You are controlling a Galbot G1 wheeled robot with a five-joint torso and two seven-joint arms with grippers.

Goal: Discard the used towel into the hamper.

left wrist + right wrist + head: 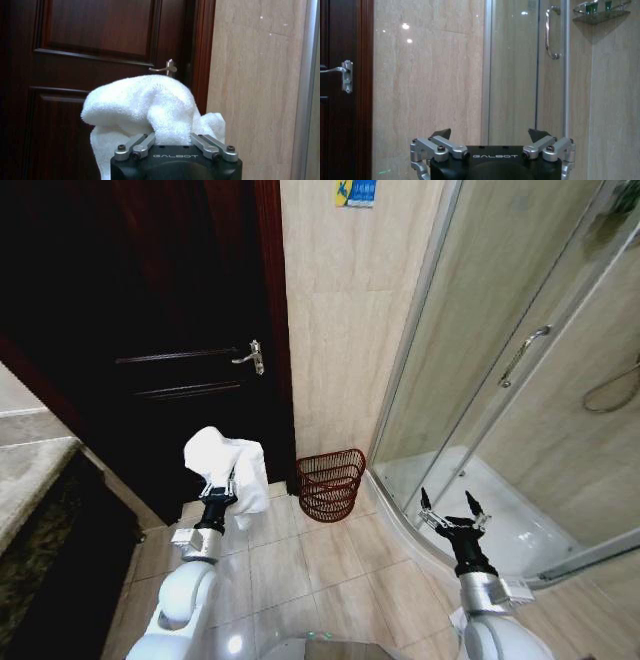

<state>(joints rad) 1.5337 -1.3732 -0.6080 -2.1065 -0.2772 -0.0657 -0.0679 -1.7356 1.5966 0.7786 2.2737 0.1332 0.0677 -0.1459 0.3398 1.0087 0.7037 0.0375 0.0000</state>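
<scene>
At the lower left of the head view, the left gripper [222, 488] is raised on its arm with its fingers clamped on a bunched white towel [226, 463], which folds over the top and hangs down beside them; held high like this, the cloth stays off the floor and looks ready to be carried over a rim. The left wrist view shows the towel [145, 105] heaped just above the gripper [175, 144], pinched at the base. At the lower right, the right gripper [452, 518] waits with its fingers spread apart and nothing between them, near the shower's curved threshold, seemingly kept out of the way. Just beyond the towel, a little right of frame centre, the hamper [330, 483] stands upright on the beige tiled floor [290, 570], against the marble wall [335, 330], apparently empty. Behind it, a dark wooden door [150, 320] fills the upper left, and a glass shower enclosure [500, 360] the upper right.
</scene>
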